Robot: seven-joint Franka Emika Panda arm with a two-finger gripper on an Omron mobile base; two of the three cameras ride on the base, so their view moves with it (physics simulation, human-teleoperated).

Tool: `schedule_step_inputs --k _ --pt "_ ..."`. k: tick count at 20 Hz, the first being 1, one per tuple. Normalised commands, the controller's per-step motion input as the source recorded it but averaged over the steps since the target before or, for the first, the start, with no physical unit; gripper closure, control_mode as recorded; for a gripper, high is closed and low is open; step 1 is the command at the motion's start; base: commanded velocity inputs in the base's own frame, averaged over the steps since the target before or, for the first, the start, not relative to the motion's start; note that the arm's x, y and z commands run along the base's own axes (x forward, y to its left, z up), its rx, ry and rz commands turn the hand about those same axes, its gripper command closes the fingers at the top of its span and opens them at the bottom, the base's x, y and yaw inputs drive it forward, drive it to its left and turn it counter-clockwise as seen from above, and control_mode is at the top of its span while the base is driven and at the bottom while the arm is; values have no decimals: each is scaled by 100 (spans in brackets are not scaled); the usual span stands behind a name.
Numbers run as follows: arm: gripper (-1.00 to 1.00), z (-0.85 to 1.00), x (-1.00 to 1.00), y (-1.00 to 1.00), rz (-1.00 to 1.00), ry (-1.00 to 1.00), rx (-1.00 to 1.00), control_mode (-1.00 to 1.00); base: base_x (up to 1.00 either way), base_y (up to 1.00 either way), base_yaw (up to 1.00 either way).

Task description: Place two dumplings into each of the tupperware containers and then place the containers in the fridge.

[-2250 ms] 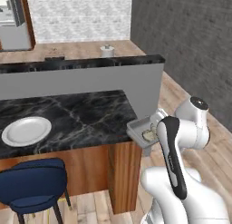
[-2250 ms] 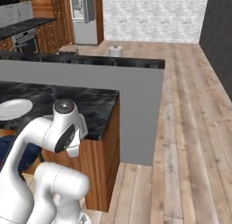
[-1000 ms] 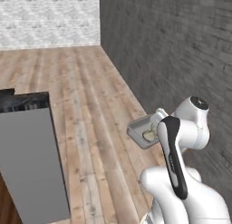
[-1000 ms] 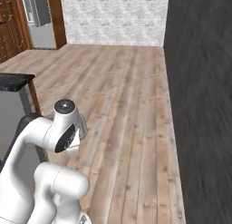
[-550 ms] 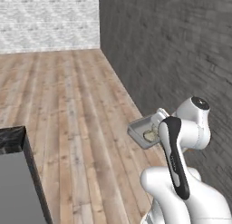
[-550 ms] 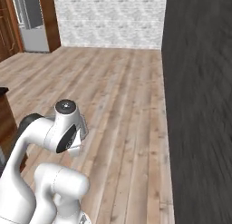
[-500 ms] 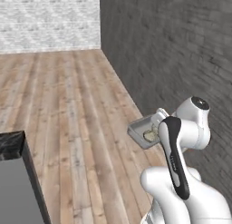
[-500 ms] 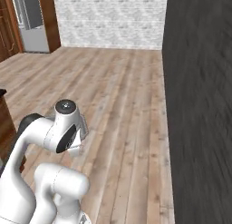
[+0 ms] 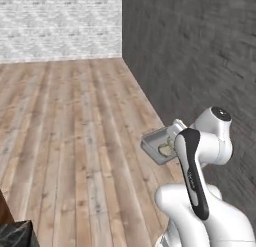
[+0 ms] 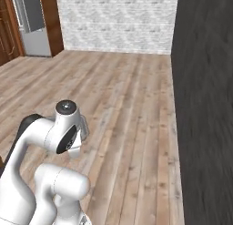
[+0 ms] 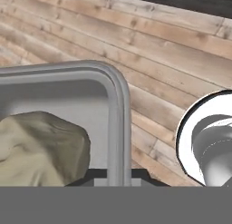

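Observation:
A grey tupperware container [image 9: 158, 143] hangs in the air beside my arm, above the wooden floor. My gripper [image 11: 118, 175] is shut on its rim [image 11: 120, 110]. Pale beige dumplings [image 9: 165, 150] lie inside it, and one dumpling [image 11: 41, 146] looms large at the left of the hand view. In the left base view the fingers are hidden behind my arm. The silver-grey fridge [image 10: 32, 24] stands far off at the top left of the right base view, between brown wooden cabinets.
A dark grey wall [image 9: 200, 56] runs close along my right side. Open wooden floor [image 9: 75, 131] stretches ahead to a white brick wall [image 10: 118, 19]. A corner of the black marble counter [image 9: 15, 236] shows at the lower left.
The whole picture has swung as the base turned: the counter has slid out to the left and the dark wall has come closer. The container stays held in the same place by my arm.

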Motion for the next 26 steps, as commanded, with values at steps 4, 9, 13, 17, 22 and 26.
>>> schedule_step_inputs --k 4,9,13,17,22,26 --pt "100 0 0 0 0 0 0 100 100 88 8" --pt "100 0 0 0 0 0 0 100 100 100 1" --pt "100 0 0 0 0 0 0 100 100 97 2" --pt "100 0 0 0 0 0 0 100 100 82 5" --pt "100 0 0 0 0 0 0 100 99 -7 51" --pt "100 0 0 0 0 0 0 100 100 -7 60"
